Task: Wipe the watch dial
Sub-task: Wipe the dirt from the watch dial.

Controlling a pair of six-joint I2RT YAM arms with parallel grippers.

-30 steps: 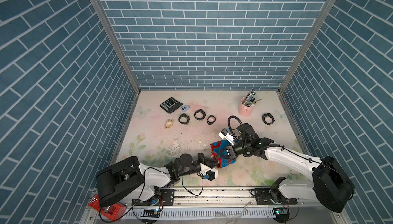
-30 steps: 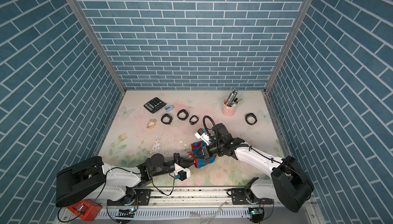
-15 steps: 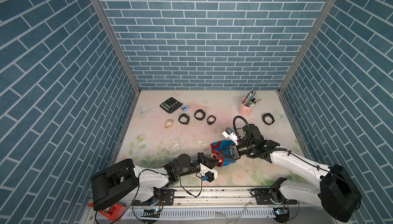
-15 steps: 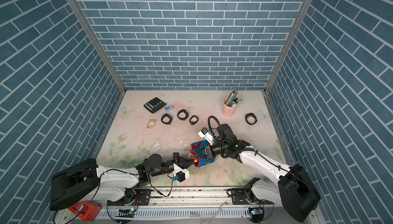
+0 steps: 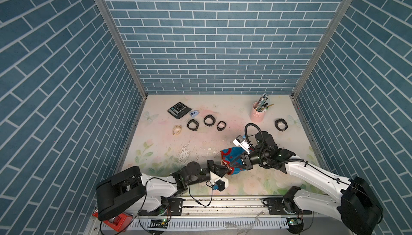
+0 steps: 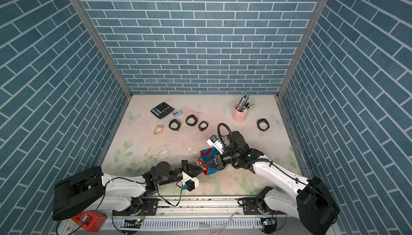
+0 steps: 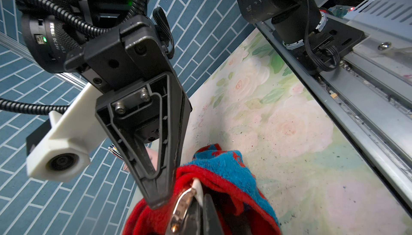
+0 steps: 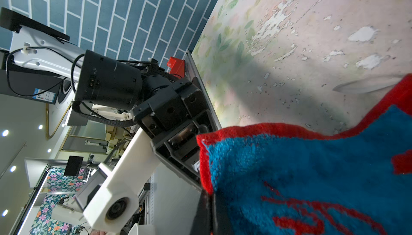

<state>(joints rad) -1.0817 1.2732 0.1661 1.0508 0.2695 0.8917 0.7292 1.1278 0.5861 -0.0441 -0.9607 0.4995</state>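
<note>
Your left arm [image 5: 160, 182] and right arm [image 5: 312, 175] have white links with black joints and bases, ribbed black conduit [image 7: 66, 17] at the wrists, white camera housings [image 7: 66, 138], and black triangular fingers [image 7: 172, 122] fastened by silver screws [image 7: 120, 109].

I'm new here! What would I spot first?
The bright red and blue cloth at the front middle: the right gripper holds it, and the left gripper holds a watch in its folds. Farther back lie a row of black watches and a pink pen cup.
</note>
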